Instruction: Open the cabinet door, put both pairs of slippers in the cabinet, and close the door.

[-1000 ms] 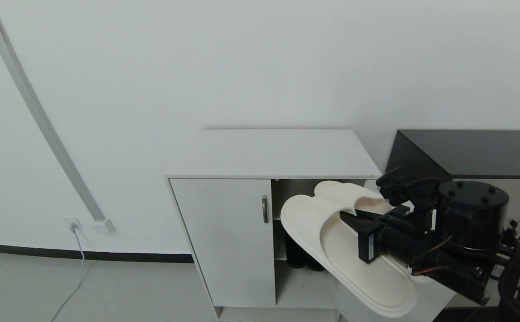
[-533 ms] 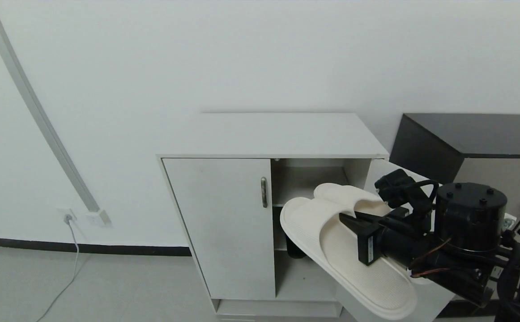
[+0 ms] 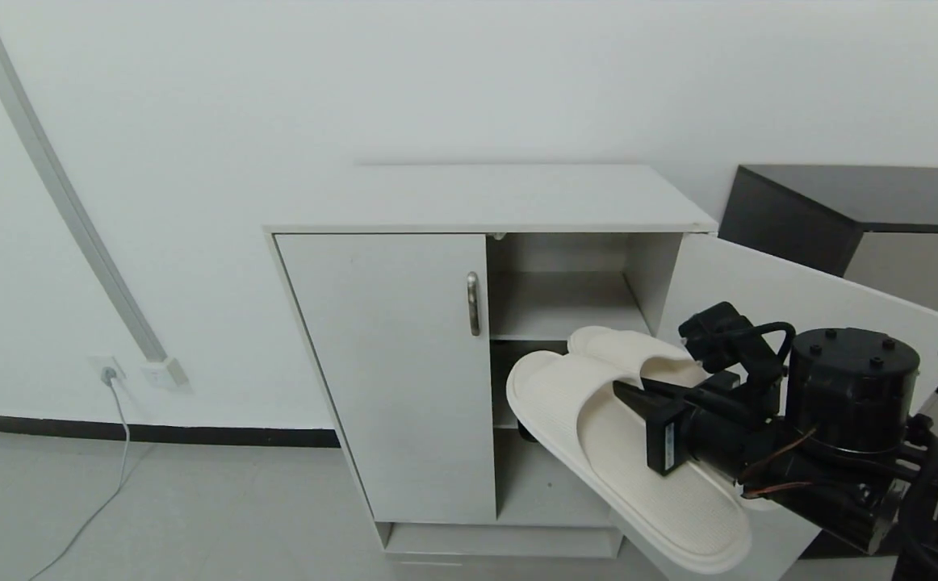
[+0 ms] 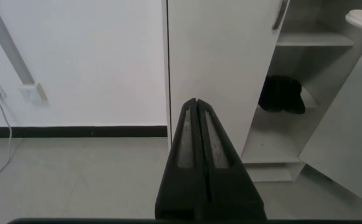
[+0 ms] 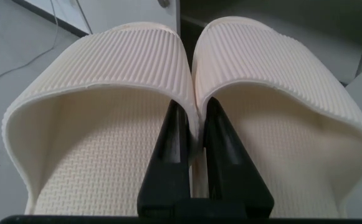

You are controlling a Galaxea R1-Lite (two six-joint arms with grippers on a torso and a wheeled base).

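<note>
Rt end effector (image 5: 193, 121) is clamping the cream slippers (image 3: 598, 420) by their touching inner walls, toes just before the open rt half of the cabinet (image 3: 380, 363). Over the last sec the camera has been closing in: the cabinet is looming larger and the swung door (image 3: 800, 290) is showing. Insertion is prob. coming next. Lt end effector (image 4: 196, 124) is hanging closed, empty.

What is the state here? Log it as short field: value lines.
cabinet: right door open, left door shut
cream slippers: pair held in front of the open side, not yet inside
right end effector: shut on the slippers' adjoining inner walls
left end effector: shut, holding nothing
dark footwear: on a shelf inside
</note>
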